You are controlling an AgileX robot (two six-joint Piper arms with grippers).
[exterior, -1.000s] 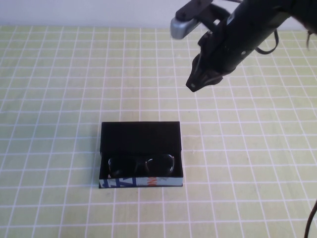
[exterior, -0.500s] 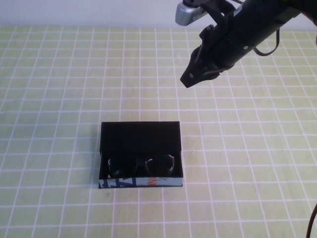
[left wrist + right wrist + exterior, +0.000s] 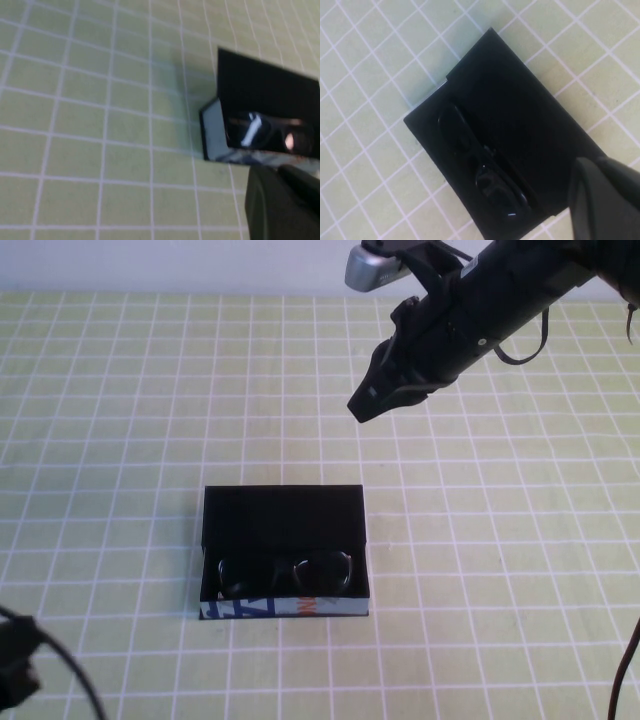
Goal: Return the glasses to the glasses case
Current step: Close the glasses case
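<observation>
The black glasses case [image 3: 285, 515] lies open in the middle of the table, its flap lid folded back and its blue, white and orange front side [image 3: 285, 607] toward me. The black glasses [image 3: 285, 573] lie inside it, along the front wall. They also show in the right wrist view [image 3: 480, 165] and the left wrist view [image 3: 265, 135]. My right gripper [image 3: 364, 406] hangs shut and empty in the air, beyond the case and to its right. My left gripper [image 3: 282, 200] is shut and empty, raised over the near left corner of the table, well away from the case.
The table is covered with a light green cloth with a white grid [image 3: 120, 420]. Part of my left arm with a cable [image 3: 20, 670] shows at the near left corner. A white wall runs along the far edge.
My right gripper has moved left and a little toward the case. My left arm has come into view at the near left corner. The case and glasses have not moved.
</observation>
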